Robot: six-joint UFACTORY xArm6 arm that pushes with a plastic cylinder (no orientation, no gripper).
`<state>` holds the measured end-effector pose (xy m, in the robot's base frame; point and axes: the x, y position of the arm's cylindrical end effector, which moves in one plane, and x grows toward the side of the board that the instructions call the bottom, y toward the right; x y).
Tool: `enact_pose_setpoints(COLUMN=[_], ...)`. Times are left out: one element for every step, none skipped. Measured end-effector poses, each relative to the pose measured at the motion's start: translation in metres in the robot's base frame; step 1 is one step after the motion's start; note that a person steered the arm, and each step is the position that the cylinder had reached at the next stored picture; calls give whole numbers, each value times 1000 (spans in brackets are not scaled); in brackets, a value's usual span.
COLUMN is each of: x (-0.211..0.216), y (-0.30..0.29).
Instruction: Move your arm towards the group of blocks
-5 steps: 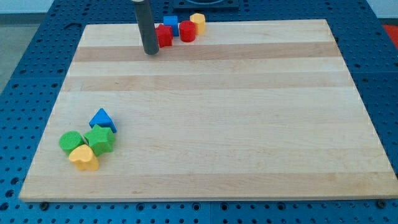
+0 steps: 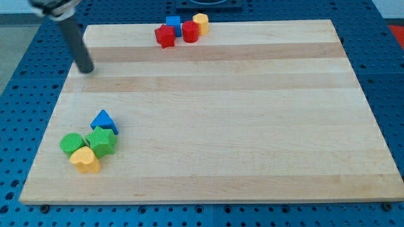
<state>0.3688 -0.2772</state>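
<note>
My tip [image 2: 85,70] rests on the wooden board [image 2: 214,126] near its left edge, in the upper left. One group lies at the lower left: a blue triangle block [image 2: 104,120], a green star-like block [image 2: 101,140], a green round block [image 2: 71,143] and a yellow heart block [image 2: 85,159]. My tip is well above this group, apart from it. A second group sits at the top edge: a red star-like block [image 2: 165,36], a blue block [image 2: 173,25], a red round block [image 2: 190,31] and a yellow block [image 2: 201,23].
The board lies on a blue perforated table [image 2: 385,75] that shows on all sides.
My tip has moved to the view's left and slightly down, away from the red star-like block at the top group. No block has moved.
</note>
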Motion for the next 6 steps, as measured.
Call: enact_pose_setpoints(x=[59,80,85,108,126,138], y=[-23,-11,46,31,48,111])
